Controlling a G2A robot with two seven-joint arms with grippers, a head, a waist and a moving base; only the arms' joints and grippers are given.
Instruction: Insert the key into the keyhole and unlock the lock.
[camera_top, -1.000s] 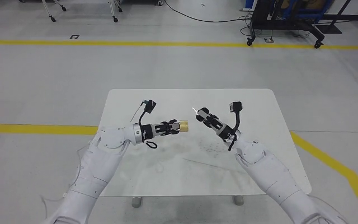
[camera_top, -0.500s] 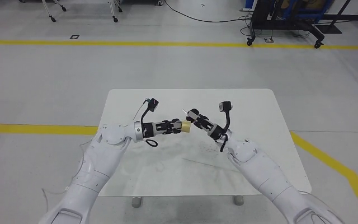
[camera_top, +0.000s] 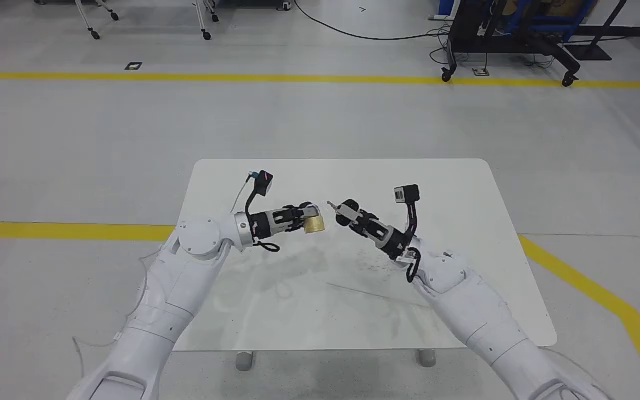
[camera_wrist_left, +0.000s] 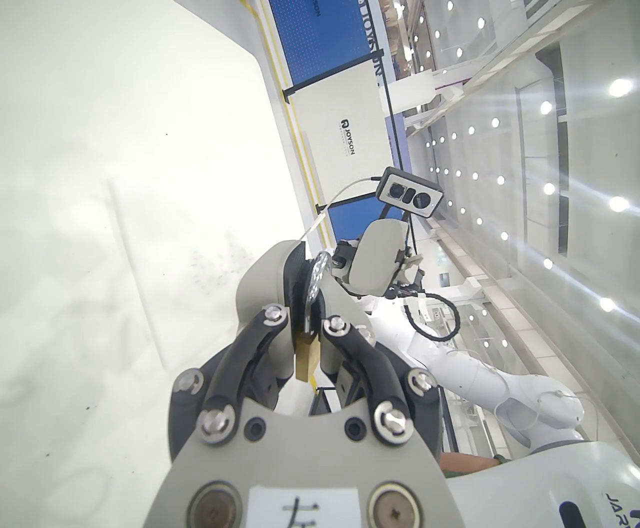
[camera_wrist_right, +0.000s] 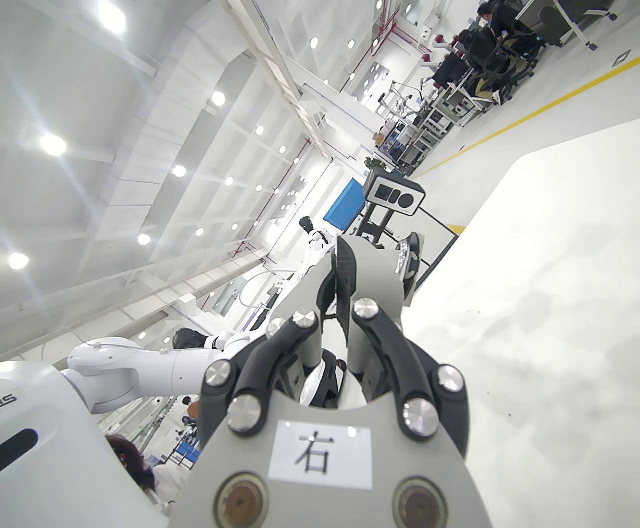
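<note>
Right now I have the 2 pieces up in the air over the white table, roughly above its middle. My left gripper is clamped narrow on the brass padlock, whose free end juts out at the near side of the fingertips. My right gripper is pinched nearly closed on the key, and a thin pale sliver of it pokes out toward the lock. From above, that tip sits just beside the padlock, a little to the far side of its end face. I cannot tell whether they touch, and the keyhole is too small for me to make out.

I judge the step in hand to be lining up for insertion, with nothing entered yet. To do it well, I want the left arm motionless as a vise and all correction made with the right. I bring the blade toward me until it lies on the lock's long axis, match its tilt to the body, then push in slowly along that axis. If it balks, I back off and re-aim rather than press, since side load could twist the key in the pads. I turn only once it is fully seated.
</note>
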